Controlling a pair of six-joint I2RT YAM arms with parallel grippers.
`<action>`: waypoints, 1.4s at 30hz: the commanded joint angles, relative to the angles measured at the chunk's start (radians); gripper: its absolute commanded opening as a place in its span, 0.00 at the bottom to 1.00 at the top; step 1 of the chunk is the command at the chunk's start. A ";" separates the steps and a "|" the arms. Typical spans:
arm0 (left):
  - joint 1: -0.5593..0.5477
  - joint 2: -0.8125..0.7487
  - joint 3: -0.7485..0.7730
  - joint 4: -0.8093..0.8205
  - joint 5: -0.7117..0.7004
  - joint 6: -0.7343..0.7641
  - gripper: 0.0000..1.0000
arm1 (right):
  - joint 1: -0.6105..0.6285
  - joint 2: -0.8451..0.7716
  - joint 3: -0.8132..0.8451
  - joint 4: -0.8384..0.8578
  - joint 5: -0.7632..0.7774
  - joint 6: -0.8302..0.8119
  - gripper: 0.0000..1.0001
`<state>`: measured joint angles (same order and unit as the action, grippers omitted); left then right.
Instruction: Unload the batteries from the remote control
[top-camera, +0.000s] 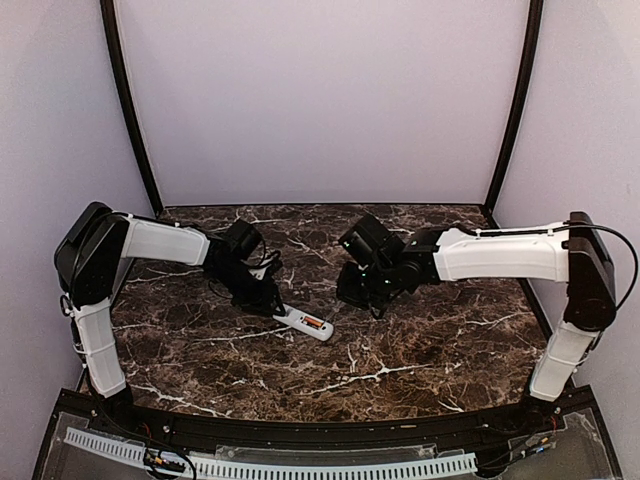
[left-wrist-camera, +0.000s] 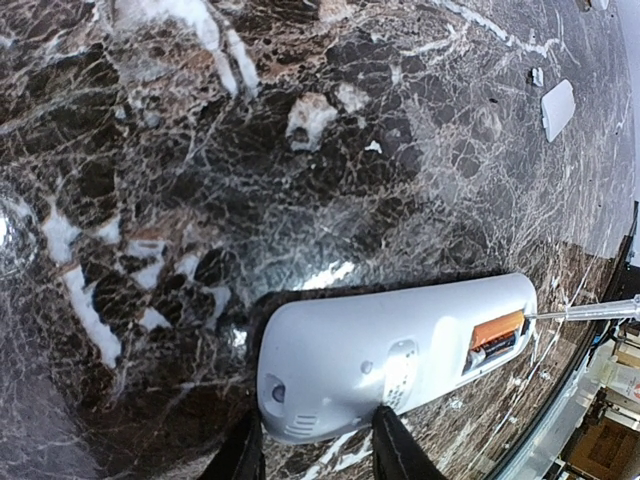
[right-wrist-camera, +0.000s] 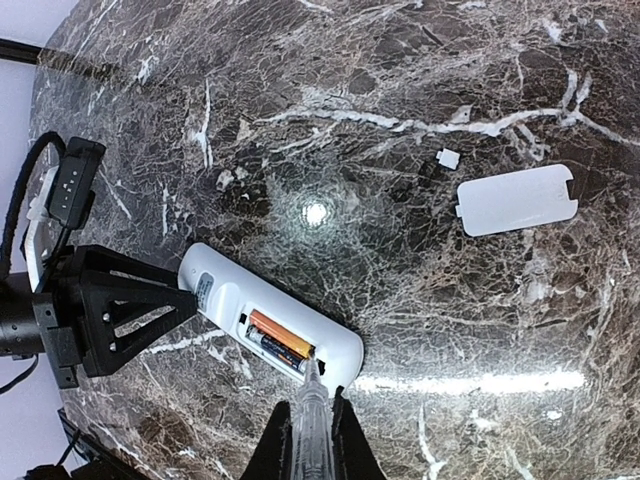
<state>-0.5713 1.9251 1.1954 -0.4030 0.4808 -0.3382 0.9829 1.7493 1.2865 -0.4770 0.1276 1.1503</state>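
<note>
The white remote control lies face down in the middle of the marble table, its battery bay uncovered. Two batteries lie side by side in the bay: the orange one is in full view, the other shows dark and orange. They also show in the left wrist view as the batteries. My left gripper straddles the remote control at its closed end, with a finger against each side. My right gripper is shut on a clear-handled tool. The tool's thin metal tip touches the end of the orange battery.
The loose white battery cover lies flat on the marble beyond the remote, and shows again as the cover. A small white chip sits near it. Black frame posts and pale walls close in the table at the back and sides.
</note>
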 joint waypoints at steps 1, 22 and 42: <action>-0.043 0.040 0.004 -0.014 0.034 0.011 0.36 | 0.002 0.015 -0.044 0.122 -0.018 0.045 0.00; -0.074 0.057 0.010 -0.031 -0.005 0.027 0.35 | 0.000 -0.090 -0.130 0.345 -0.007 0.053 0.00; -0.085 0.094 0.024 -0.066 -0.074 0.057 0.34 | 0.001 -0.137 -0.152 0.388 0.017 0.031 0.00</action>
<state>-0.5999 1.9366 1.2415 -0.4633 0.4110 -0.2974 0.9810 1.6238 1.1309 -0.2276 0.1364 1.1721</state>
